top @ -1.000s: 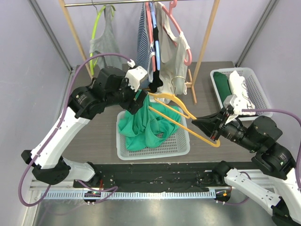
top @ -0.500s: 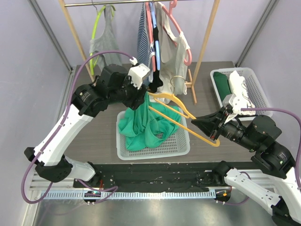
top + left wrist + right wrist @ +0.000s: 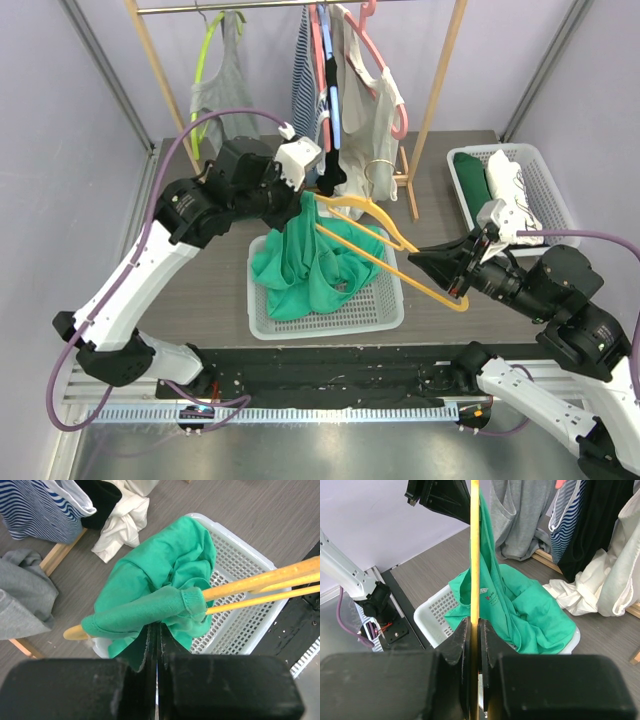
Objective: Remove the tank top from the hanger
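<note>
Left claw (image 3: 299, 206) pinched together on the tank top (image 3: 300, 268) strap at the hanger (image 3: 400, 272) left tip; the rest sags under the hanger. Right claw (image 3: 455, 285) clamped on hanger's opposite end. Hanger's long axis runs claw to claw; left arm is nearer the strap.

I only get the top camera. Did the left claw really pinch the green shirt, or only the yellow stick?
Observer: In the left wrist view, the left gripper is shut on the green tank top, just below the yellow wooden hanger.
Operator: Is the strap off?
Observer: No, the strap wraps the hanger's end.
Operator: And the other claw?
Observer: In the right wrist view, the right gripper is shut on the hanger's bar.
</note>
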Controlling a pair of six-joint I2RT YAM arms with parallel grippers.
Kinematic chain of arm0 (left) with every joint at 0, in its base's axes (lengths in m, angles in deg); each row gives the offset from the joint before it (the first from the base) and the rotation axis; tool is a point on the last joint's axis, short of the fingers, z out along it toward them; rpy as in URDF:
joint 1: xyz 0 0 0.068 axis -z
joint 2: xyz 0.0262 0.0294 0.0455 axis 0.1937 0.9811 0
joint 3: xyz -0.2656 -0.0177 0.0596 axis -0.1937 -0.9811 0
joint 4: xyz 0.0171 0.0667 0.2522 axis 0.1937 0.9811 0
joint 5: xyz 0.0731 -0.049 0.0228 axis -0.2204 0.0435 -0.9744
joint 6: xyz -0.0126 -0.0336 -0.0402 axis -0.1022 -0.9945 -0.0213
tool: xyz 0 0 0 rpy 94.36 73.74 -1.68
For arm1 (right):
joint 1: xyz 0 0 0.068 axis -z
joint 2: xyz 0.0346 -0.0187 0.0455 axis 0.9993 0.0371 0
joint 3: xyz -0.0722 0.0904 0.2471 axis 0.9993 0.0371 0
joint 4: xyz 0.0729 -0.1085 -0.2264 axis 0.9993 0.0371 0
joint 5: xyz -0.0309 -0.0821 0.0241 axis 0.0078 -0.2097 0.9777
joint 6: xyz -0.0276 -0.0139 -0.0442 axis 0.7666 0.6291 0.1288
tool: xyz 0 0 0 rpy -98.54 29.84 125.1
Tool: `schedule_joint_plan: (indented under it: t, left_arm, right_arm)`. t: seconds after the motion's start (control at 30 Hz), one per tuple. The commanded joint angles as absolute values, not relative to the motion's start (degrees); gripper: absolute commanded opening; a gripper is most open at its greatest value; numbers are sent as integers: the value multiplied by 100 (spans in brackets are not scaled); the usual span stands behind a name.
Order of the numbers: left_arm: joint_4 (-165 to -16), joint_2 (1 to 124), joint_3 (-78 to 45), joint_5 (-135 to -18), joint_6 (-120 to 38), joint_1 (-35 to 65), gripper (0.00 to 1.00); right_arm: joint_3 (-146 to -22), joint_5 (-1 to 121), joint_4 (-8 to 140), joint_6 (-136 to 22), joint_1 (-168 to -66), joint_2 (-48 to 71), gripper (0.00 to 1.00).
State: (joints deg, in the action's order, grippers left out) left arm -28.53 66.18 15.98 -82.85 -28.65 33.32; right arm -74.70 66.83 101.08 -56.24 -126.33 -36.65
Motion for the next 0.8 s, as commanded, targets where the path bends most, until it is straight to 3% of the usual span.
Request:
schedule_joint_plan:
  t: [0.0,0.2,0.23,0.27,0.3,0.5,0.77]
  left_arm:
    - [-3033,6622,1959,-8297,-2730,3322,0]
    - [-2989,6412,1804,-8394,-2615,3287,0]
    - [-3007,6315,1689,-8395,-2658,3269,9]
    - [-3016,6280,1575,-8395,-2694,3217,40]
    - [-3024,6253,1356,-8377,-2729,3190,52]
    - [-3025,6305,1292,-7964,-3046,3023,62]
    - [-3165,6542,1547,-7570,-3072,3014,59]
  right_arm:
    - [-7513,6619,9565,-5641,-12637,-3809,1]
    - [-7513,6391,9697,-5528,-12637,-3932,1]
    - [-7548,6373,9715,-5510,-12637,-3923,1]
    - [-7592,6356,9706,-5492,-12637,-3897,1]
    - [-7601,6382,9706,-5492,-12628,-3879,1]
    - [-7662,6531,9697,-5571,-12637,-3765,1]
    - [-7715,6742,9653,-5677,-12637,-3765,1]
